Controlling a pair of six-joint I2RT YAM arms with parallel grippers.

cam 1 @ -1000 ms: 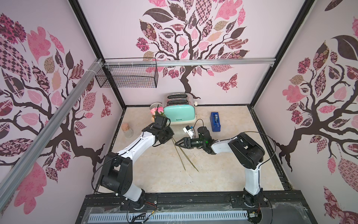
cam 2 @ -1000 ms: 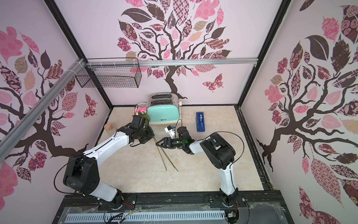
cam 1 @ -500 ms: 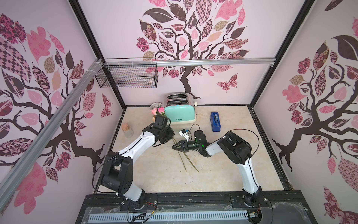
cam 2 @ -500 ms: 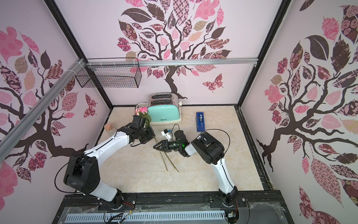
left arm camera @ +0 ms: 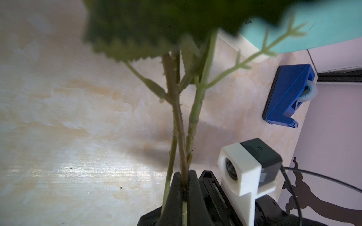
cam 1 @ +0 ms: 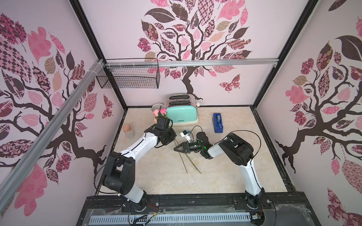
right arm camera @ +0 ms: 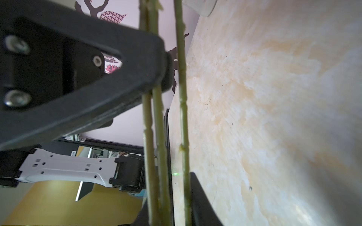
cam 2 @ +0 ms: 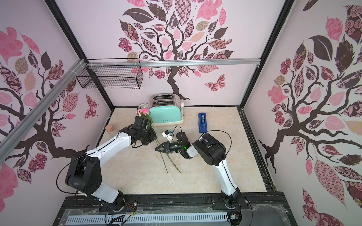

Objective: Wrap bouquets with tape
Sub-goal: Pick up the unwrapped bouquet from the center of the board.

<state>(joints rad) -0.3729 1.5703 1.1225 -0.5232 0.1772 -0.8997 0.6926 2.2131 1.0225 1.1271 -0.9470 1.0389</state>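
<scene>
Grips two stems of the bouquet (left arm camera: 177,117) in the left gripper (left arm camera: 184,175), pinched fully shut, and leaves a third stem outside the fingers (left arm camera: 175,195): told by the left wrist view alone. Is closing the right gripper (cam 1: 175,149) on the stems just beside: a sharp point in both top views, all three stems between its fingers (right arm camera: 198,201) only in the right wrist view. Shows the roses (cam 1: 157,113) from above only, by the toaster (cam 1: 182,115). Finds the tape (cam 1: 217,122) on the table (cam 1: 156,176), near the toaster.
</scene>
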